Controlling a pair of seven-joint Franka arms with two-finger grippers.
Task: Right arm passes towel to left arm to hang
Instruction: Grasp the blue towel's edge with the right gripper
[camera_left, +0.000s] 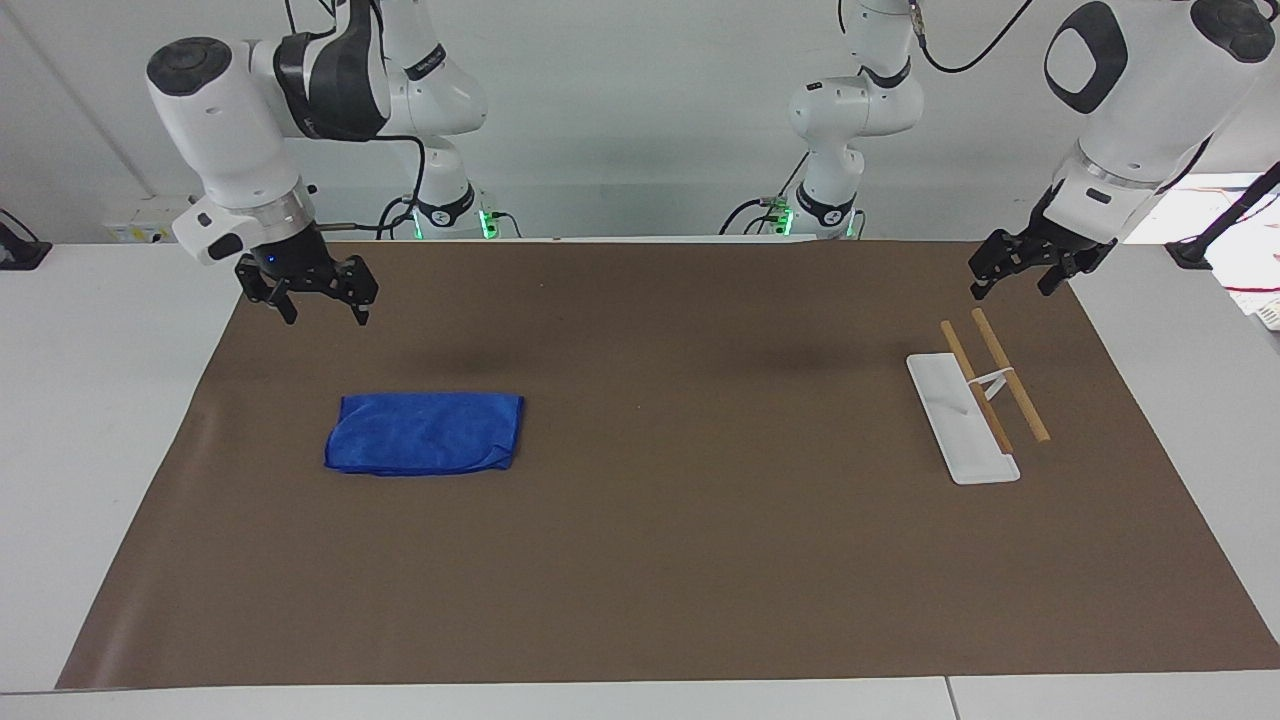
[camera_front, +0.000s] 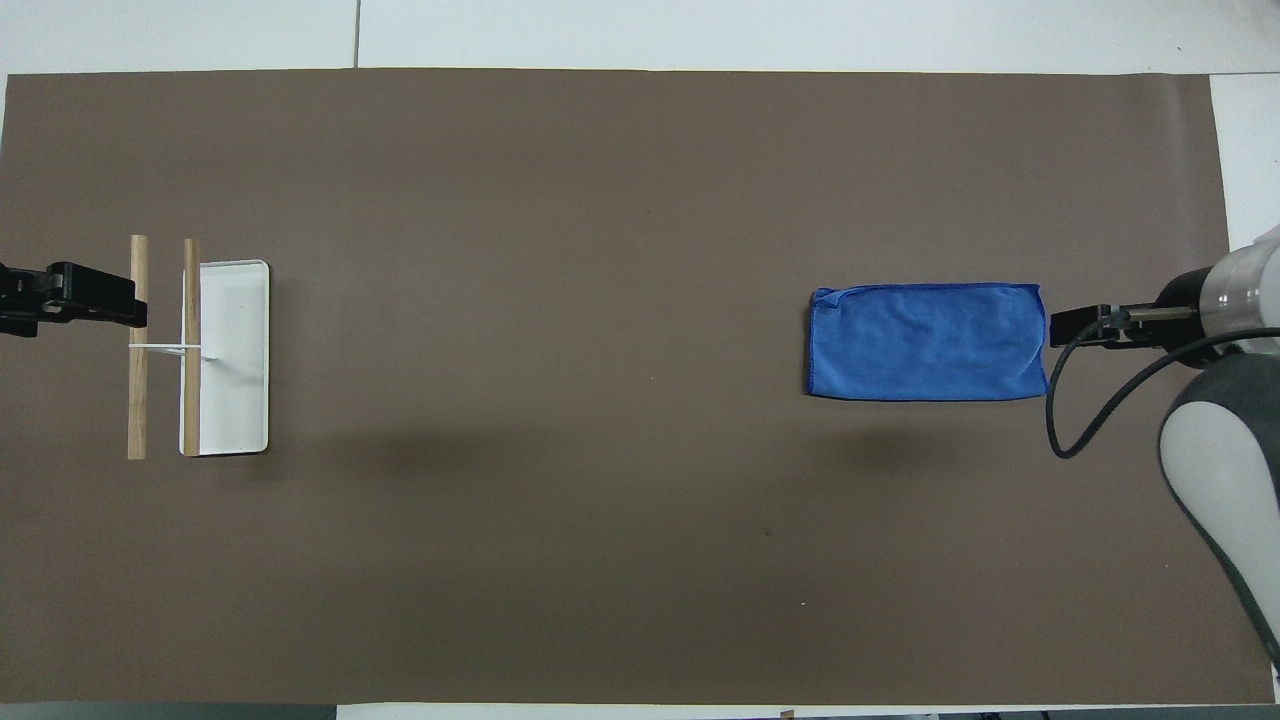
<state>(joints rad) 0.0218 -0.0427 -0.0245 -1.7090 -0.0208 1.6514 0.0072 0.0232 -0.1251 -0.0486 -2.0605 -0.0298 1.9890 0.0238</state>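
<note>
The blue towel (camera_left: 425, 433) (camera_front: 927, 342) lies flat and folded on the brown mat, toward the right arm's end of the table. My right gripper (camera_left: 325, 312) (camera_front: 1075, 326), with its small blue light, hangs open and empty in the air over the mat, just off the towel's short edge and not touching it. My left gripper (camera_left: 1010, 288) (camera_front: 100, 296) waits open and empty above the outer wooden rod (camera_front: 138, 400) of the rack. The rack is a white tray (camera_left: 955, 430) (camera_front: 235, 390) carrying two wooden rods (camera_left: 1012, 380).
The brown mat (camera_left: 700, 560) covers most of the white table (camera_left: 100, 400). A black cable (camera_front: 1090, 410) loops from the right wrist over the mat beside the towel. Both arm bases (camera_left: 830, 210) stand at the table's edge nearest the robots.
</note>
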